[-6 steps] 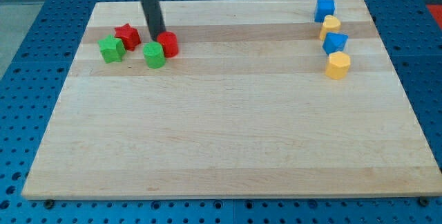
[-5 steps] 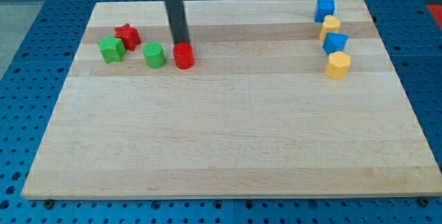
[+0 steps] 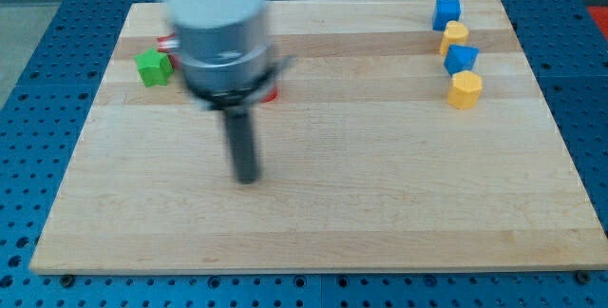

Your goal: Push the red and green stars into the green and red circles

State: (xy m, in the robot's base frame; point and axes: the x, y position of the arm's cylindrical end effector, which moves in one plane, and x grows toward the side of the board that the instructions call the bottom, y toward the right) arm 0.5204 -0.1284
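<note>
My tip point(image 3: 247, 178) rests on the bare board near the middle, well below the group of blocks at the upper left. The arm's blurred body covers most of that group. The green star point(image 3: 150, 67) shows at the view's left of the arm. Only a sliver of the red star point(image 3: 165, 41) shows at the arm's left edge. A sliver of the red circle point(image 3: 270, 93) shows at the arm's right edge. The green circle is hidden behind the arm.
At the upper right stand a blue block point(image 3: 446, 11), a yellow block point(image 3: 456, 33), a second blue block point(image 3: 461, 58) and a yellow hexagon-like block point(image 3: 465, 89) in a column. The wooden board point(image 3: 380, 203) lies on a blue pegboard table.
The arm has swung down the view, from beside the red circle to the board's middle, and now hides the green circle and most of the red star. The red circle had been pushed right.
</note>
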